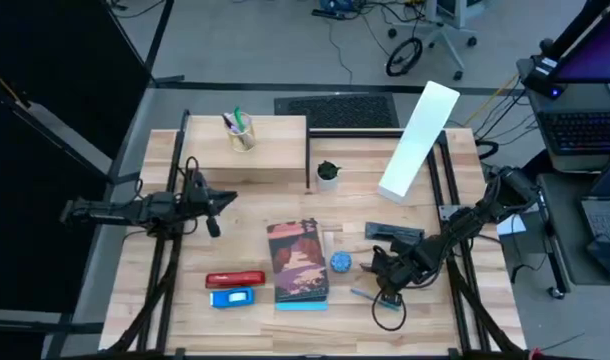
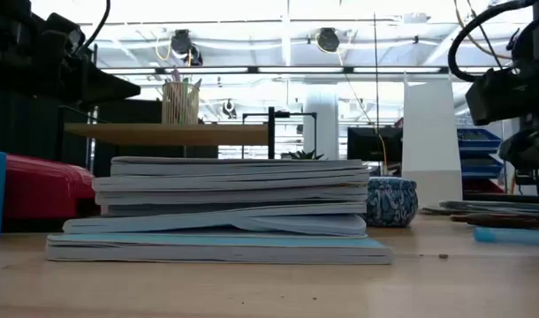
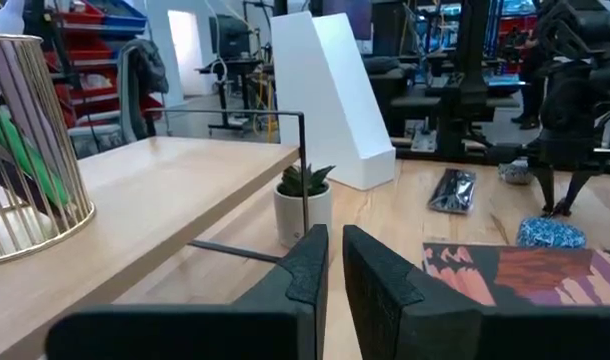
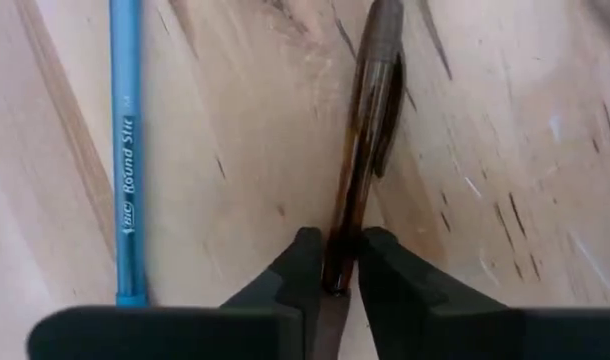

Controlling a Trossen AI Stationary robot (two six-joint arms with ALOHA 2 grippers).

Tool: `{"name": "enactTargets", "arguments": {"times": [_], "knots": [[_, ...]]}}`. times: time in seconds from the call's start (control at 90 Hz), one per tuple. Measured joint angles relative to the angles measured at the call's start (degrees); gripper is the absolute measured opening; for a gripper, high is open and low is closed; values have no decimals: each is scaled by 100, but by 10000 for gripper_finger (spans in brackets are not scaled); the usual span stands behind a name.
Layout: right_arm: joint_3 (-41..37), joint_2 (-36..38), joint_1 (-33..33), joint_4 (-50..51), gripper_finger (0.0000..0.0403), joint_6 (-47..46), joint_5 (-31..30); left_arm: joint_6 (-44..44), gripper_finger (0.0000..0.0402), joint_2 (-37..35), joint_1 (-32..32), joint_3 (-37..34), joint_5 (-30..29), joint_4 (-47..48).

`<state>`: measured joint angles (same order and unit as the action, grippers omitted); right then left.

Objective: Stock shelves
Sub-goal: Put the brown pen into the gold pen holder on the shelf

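1. The wooden shelf point(image 1: 247, 150) sits in the upper left of the overhead frame, already holding a wire pencil cup point(image 1: 241, 131). The white file holder point(image 1: 418, 141) lies slanted at upper right, with a small potted plant point(image 1: 328, 174) between the two.
2. At lower right of the overhead frame, the right gripper point(image 4: 333, 262) is down at the tabletop, its fingers closed narrowly on the end of a dark brown pen point(image 4: 365, 140). A blue pen point(image 4: 126, 150) lies just beside it, untouched.
3. The step in hand looks like picking up the brown pen to stock it.
4. The next move probably calls for a clean lift, then a carry toward the pencil cup.
5. The left gripper point(image 3: 333, 275) waits near the shelf's edge, fingers nearly together and holding nothing.
6. A stack of books point(image 1: 299, 263), a patterned blue bowl point(image 1: 341, 263) and a red case point(image 1: 235, 279) remain unstocked at lower centre.
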<state>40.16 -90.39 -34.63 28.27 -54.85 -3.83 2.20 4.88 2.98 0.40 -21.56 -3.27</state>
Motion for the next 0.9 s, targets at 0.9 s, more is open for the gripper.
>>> {"name": "enactTargets", "arguments": {"times": [0.9], "knots": [[122,914,13,97,1,225,12,-35,22,-2,-1,0,2,-10]]}}
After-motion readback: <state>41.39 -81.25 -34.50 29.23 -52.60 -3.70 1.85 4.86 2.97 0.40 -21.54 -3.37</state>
